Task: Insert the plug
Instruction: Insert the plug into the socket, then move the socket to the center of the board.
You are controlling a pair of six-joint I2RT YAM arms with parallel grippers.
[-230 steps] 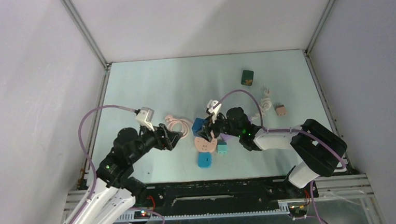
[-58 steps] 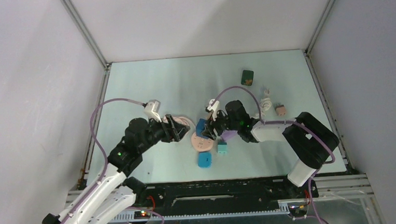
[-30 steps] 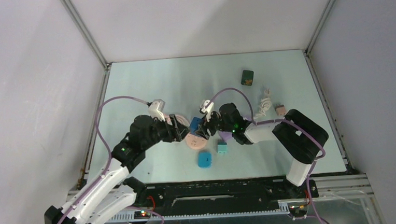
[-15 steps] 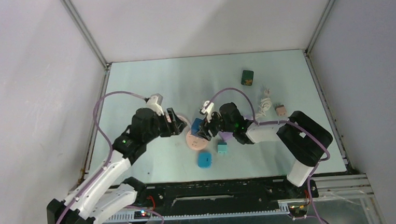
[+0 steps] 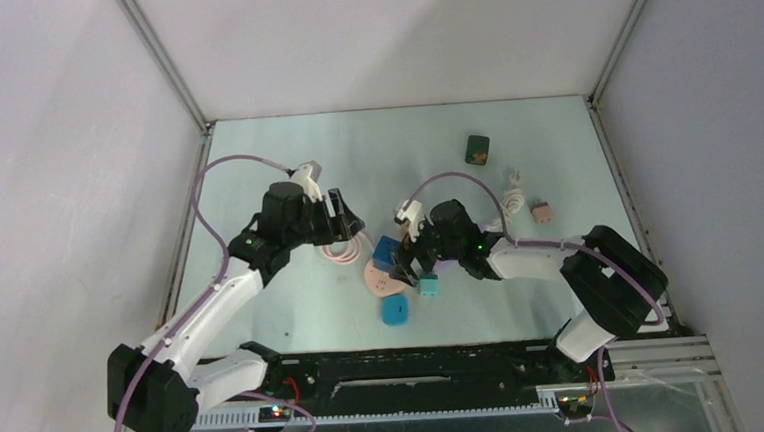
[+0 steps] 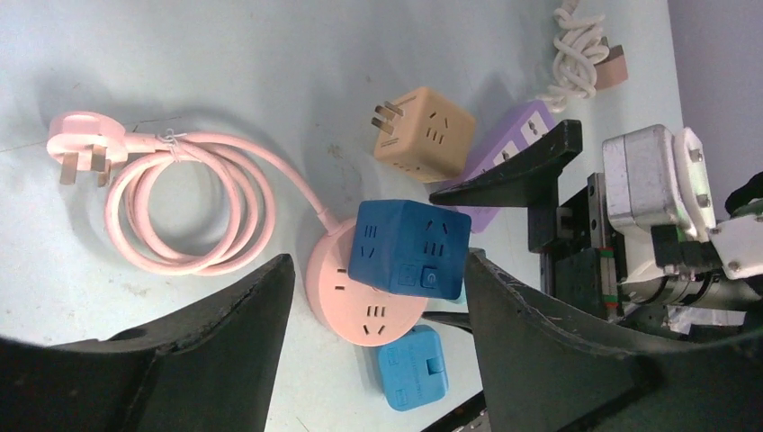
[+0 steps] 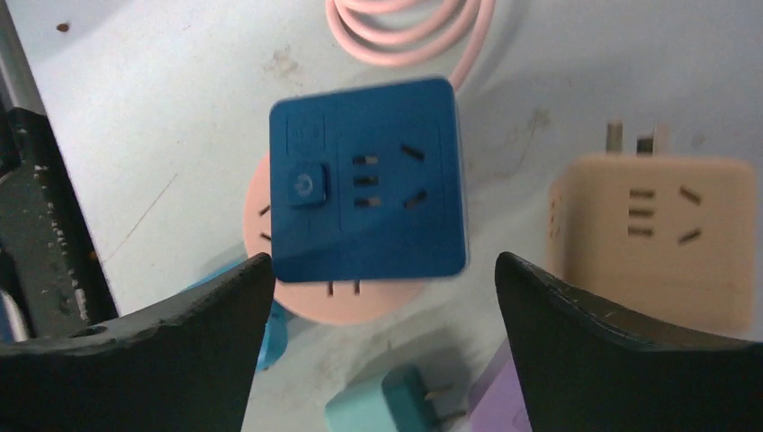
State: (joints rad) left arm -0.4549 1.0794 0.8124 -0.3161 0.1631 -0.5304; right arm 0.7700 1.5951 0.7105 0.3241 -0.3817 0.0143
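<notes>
The left arm (image 5: 260, 258) had dipped and shifted toward the far side, and the right arm (image 5: 521, 258) had come down lower, both still over the table (image 5: 274, 152)! The left gripper (image 5: 342, 212) hung over the coiled pink cable (image 6: 189, 211), jaws wide, nothing between them. The right gripper (image 5: 406, 267) had spread its jaws too. In its wrist view the fingers stood either side of the blue cube plug (image 7: 369, 184) with clear gaps, gripping nothing.

The pink round socket (image 6: 360, 297) lay near the table's middle. The blue cube plug sat on top of it, off toward one edge, with the disc's rim and a few slots showing. Beside them lay a tan cube (image 7: 652, 238), prongs bare, and a small teal plug (image 7: 396, 407) at the socket's rim.

By my read, the insertion was done or all but done, and this was the release. Whether the prongs were fully home could not be told, as the cube hid them. The next move called for a straight lift-off without nudging the cube, or a press down if it sat proud.
</notes>
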